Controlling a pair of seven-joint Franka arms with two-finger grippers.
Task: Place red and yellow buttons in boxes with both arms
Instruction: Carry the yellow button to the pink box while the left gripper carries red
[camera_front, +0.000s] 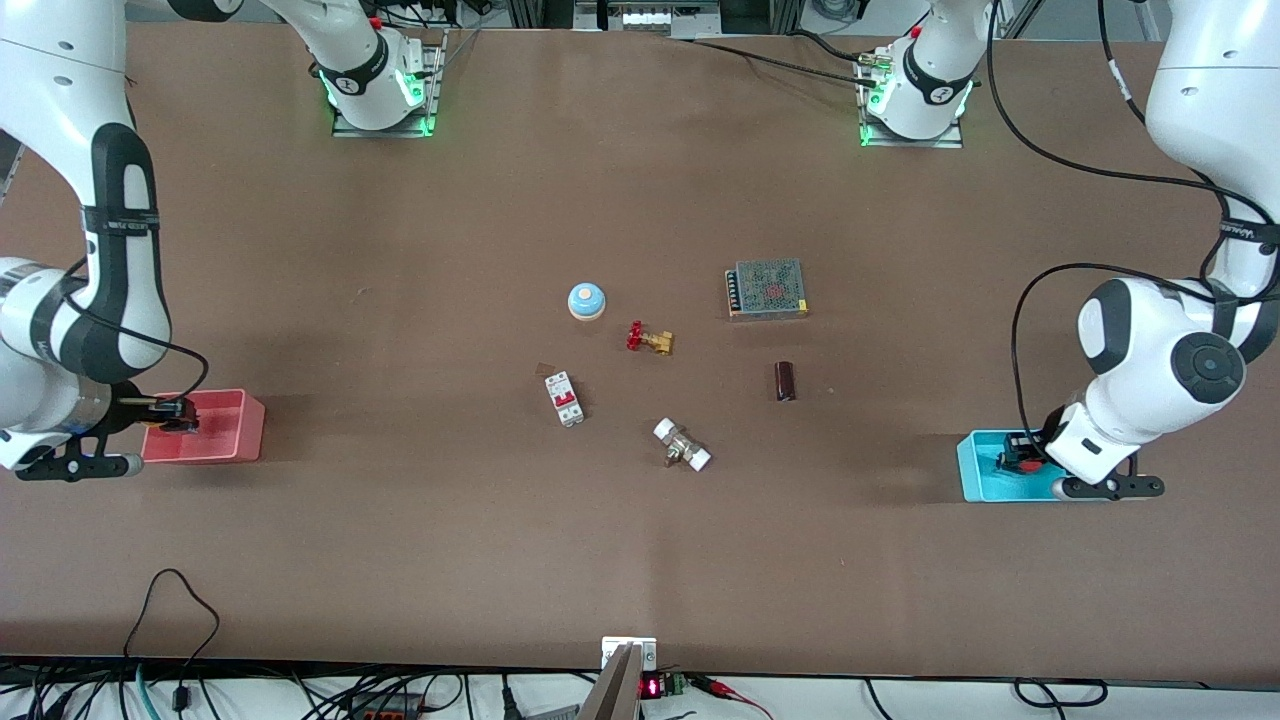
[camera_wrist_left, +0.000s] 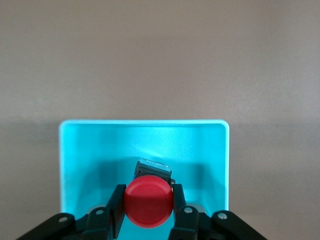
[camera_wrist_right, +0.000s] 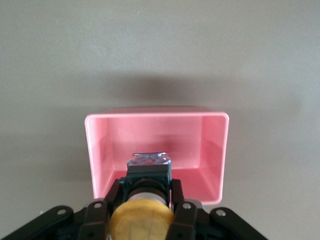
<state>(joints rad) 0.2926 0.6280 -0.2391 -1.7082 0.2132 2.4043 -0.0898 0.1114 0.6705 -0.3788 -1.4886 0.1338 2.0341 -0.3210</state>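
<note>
At the right edge of the front view, the left gripper (camera_front: 1022, 458) is closed on the red button (camera_wrist_left: 148, 201) and holds it inside the cyan box (camera_front: 975, 470), its walls standing clear around the cap. At the left edge of that frame, the right gripper (camera_front: 176, 416) clamps the yellow button (camera_wrist_right: 141, 222) over the pink box (camera_front: 235, 440), above that box's open mouth. Both boxes sit at the ends of the brown surface (camera_front: 400, 540), well apart. The clutter gathers mid-frame: a blue dome (camera_front: 587, 301), a brass valve (camera_front: 650, 339), a breaker (camera_front: 564, 398), a white-ended fitting (camera_front: 682, 445), a mesh-topped power supply (camera_front: 767, 288) and a dark cylinder (camera_front: 785, 381). Wide bare surface lies between that cluster and each box.
</note>
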